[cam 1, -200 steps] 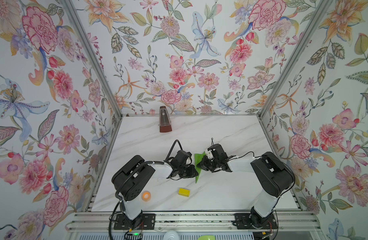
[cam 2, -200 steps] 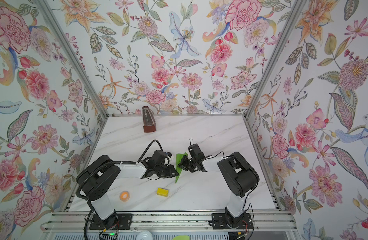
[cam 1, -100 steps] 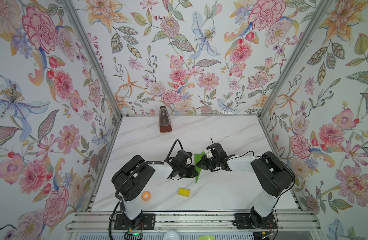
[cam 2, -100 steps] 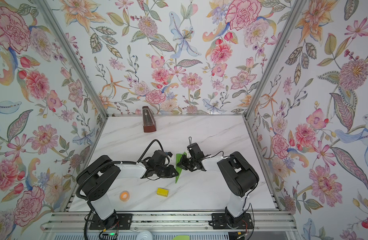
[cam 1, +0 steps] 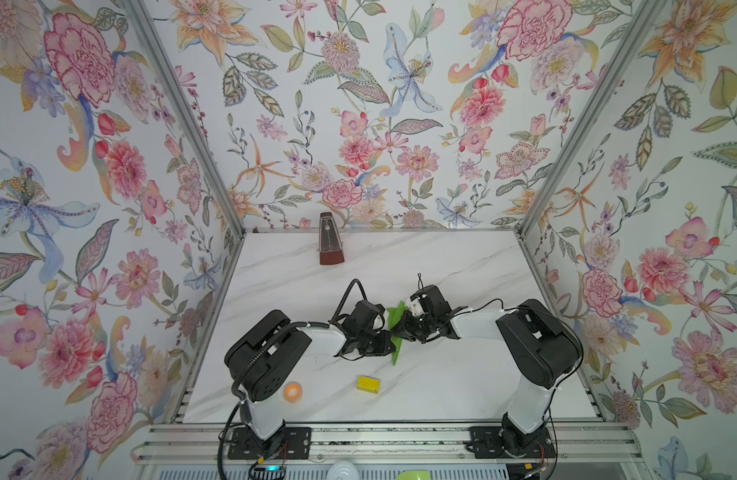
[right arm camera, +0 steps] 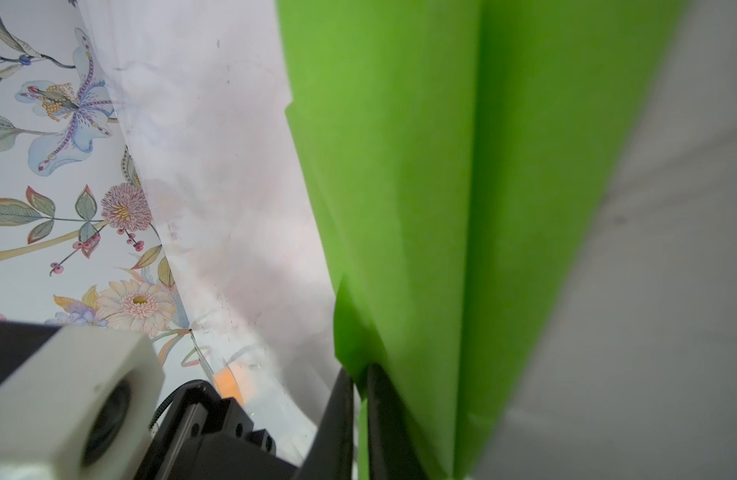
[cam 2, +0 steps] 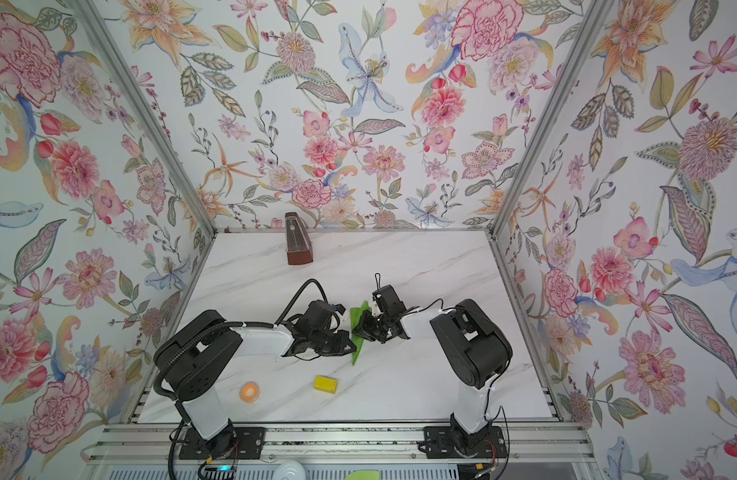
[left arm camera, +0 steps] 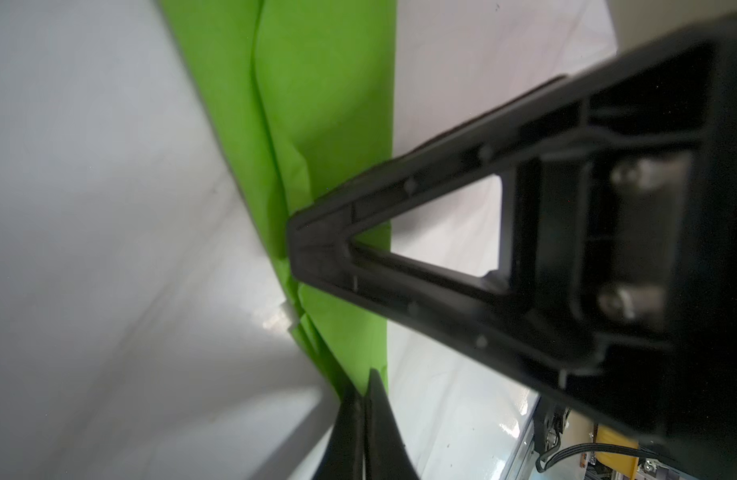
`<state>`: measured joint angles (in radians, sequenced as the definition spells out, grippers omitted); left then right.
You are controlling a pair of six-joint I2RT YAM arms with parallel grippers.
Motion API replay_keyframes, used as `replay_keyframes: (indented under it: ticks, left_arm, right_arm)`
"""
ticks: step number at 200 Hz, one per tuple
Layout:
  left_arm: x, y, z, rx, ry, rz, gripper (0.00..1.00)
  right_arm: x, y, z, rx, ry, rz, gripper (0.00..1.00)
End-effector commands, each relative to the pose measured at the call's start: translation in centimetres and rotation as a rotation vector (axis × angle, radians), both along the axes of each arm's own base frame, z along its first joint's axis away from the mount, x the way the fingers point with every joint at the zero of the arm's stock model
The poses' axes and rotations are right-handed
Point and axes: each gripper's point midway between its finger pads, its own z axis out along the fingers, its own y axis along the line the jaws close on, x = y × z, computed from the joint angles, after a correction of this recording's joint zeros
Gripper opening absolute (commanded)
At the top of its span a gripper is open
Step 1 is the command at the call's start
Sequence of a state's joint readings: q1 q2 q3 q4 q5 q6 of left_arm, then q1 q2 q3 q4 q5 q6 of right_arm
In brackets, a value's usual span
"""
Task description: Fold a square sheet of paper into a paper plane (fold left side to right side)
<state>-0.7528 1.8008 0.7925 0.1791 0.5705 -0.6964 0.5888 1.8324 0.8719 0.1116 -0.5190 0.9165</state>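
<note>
Paper plane (cam 1: 396, 316) sits between the two grippers in both top views, its middle hidden behind their black bodies, so only a green tip shows on either side. The left gripper (left arm camera: 364, 401) has its fingers pressed together on an edge of the paper, and the pinched part is out of sight between them. The right gripper (right arm camera: 360, 388) shows a thin slit between its fingers with green in it. Whether they press the paper, I cannot tell. Past the fingertips the folds blur and are cut off.

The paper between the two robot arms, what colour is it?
The paper is plain bright green, no pattern. It shows best in the right wrist view.
</note>
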Motion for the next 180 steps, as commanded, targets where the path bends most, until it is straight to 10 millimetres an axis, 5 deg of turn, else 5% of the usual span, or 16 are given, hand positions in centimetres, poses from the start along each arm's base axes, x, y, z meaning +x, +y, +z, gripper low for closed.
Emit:
replay_keyframes:
  ticks: [1,29,65,121,180]
  left_arm:
    - [-3.3,3.2,-5.0,0.177,0.139,-0.009,0.05]
    - [-3.4,3.3,-5.1,0.176,0.142,-0.005,0.05]
    - [-3.4,3.3,-5.2,0.178,0.144,-0.004,0.04]
    - [-3.4,3.2,-5.0,0.175,0.141,-0.007,0.04]
    - [-3.4,3.2,-5.0,0.178,0.143,-0.013,0.04]
  right_arm:
    - [0.1,-0.3,1.3,-0.025,-0.026,0.030,0.19]
    - [0.0,-0.1,3.7,-0.010,-0.075,0.067,0.23]
    - [-0.8,-0.9,4.5,-0.042,-0.094,0.088,0.24]
    - [-2.3,-1.7,2.5,-0.101,-0.048,0.139,0.09]
    - [-0.9,-1.3,0.7,-0.140,-0.040,0.167,0.06]
